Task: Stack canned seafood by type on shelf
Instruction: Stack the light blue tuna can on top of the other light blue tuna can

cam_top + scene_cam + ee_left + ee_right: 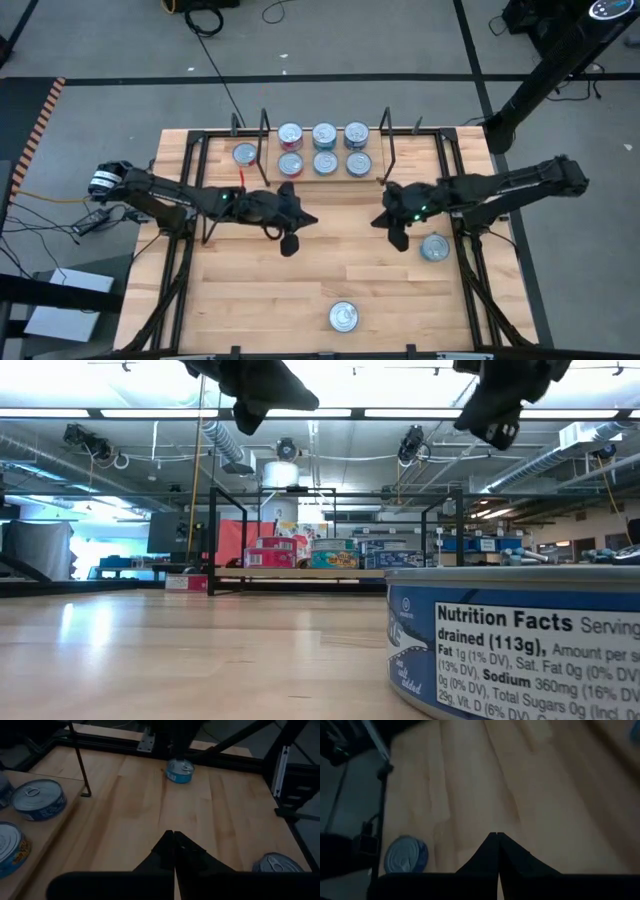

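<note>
Above the bare middle of the table (250,290), the left gripper (289,243) and the right gripper (399,240) are hovering pinched shut, gripping nothing. Beyond both, nine tins (324,149) are sitting on the shelf (372,177), a tenth tin (245,154) beside it. One blue tin (435,247) is lying just beside the right gripper; another tin (343,317) is lying nearer the table's front edge.

On the blue-labelled tin (515,640) nearest the low camera I can read "Nutrition Facts", "Serving", "drained (113g)", "Fat 1g", "Sodium 360mg" and "Total Sugars 0g" (the smaller print blurs). Other tins' labels I cannot read.
</note>
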Available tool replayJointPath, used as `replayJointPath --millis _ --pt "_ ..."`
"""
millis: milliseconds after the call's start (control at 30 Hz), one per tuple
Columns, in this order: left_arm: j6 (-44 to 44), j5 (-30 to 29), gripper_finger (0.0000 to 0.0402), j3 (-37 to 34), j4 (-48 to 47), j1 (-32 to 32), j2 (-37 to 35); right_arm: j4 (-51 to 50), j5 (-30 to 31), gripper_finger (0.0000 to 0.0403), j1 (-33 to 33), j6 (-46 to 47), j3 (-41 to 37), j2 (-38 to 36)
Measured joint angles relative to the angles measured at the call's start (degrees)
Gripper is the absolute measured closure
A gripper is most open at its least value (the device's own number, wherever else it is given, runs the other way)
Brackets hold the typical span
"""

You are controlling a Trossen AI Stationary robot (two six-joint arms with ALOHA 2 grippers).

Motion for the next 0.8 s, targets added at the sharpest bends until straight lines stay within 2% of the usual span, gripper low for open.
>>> replayJointPath --millis 167,300,433,600,700,800 --pt "1.7 6.6 0.0400 0.0 -0.1 1.8 0.0 -0.6 0.0 0.0393 4.0 8.2 0.0 6.3" --pt "3.1 7.7 0.0400 -2.9 4.1 2.6 0.0 -3.0 0.2 0.0393 7.6 16.0 0.0 10.1" --pt "0.8 10.3 0.0400 -9.7 15.4 3.4 0.0 -12.6 1.6 0.0395 10.7 28.0 0.0 10.6" --pt "-4.0 10.7 0.0400 -17.7 27.6 3.4 0.0 -28.7 1.3 0.0395 12.9 45.3 0.0 9.1" --pt "-6.5 9.3 0.0400 -19.6 30.1 3.4 0.0 -37.8 -0.1 0.0395 13.7 52.3 0.0 8.6" --pt "-7.7 7.5 0.0400 -20.1 30.7 3.3 0.0 -44.1 -2.5 0.0395 14.0 55.5 0.0 8.6"
